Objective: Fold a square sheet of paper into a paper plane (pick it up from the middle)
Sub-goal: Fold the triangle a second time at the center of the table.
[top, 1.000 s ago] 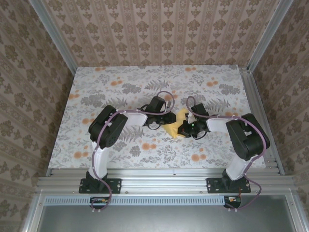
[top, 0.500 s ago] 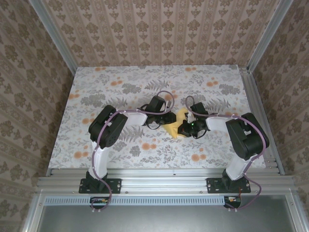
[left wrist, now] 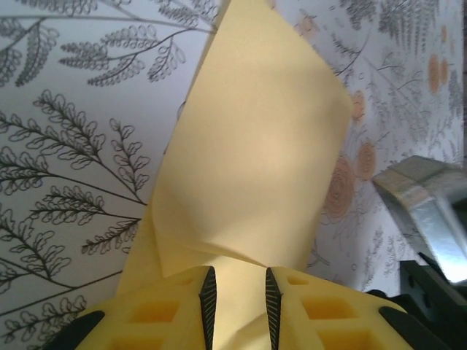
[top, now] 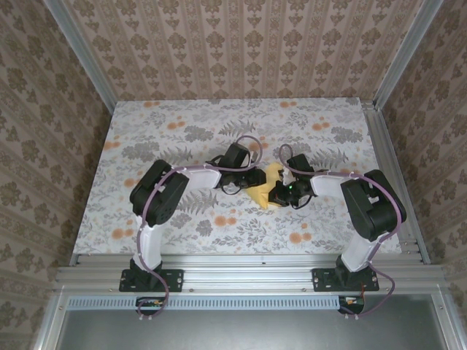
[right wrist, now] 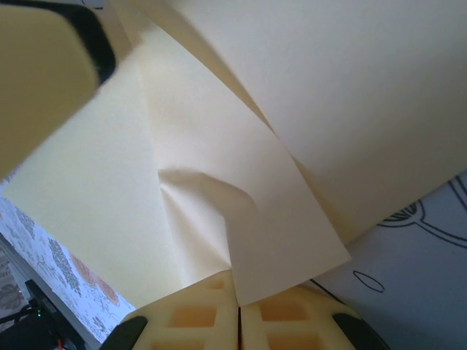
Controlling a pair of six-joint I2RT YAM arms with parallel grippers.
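Aluminium rail nearest me carries both arm bases, and from there the two arms reach inward and meet over the middle of the bench.

From above, the left tool and the right tool face each other closely, with the pale-yellow sheet of paper between them. Only a small part of the sheet shows past the black tool bodies.

On my left wrist camera, the left tool's ribbed pads stand a little apart. The paper runs down into that narrow gap. I cannot tell whether either pad is pressing on it. Beyond the pads the sheet rises as a folded panel, creased across near the tool and tilted up off the leaf-printed surface.

On my right wrist camera, the right tool has its two yellow fingers brought flat together, with no gap at the seam. A pointed corner of the paper goes straight into that seam, so this tool has the sheet pinched. Above the pinch there is a dented crease, and a second layer overlaps the first.

Farther out, the floral bench carries orange flower prints. Patterned walls close the back and sides.
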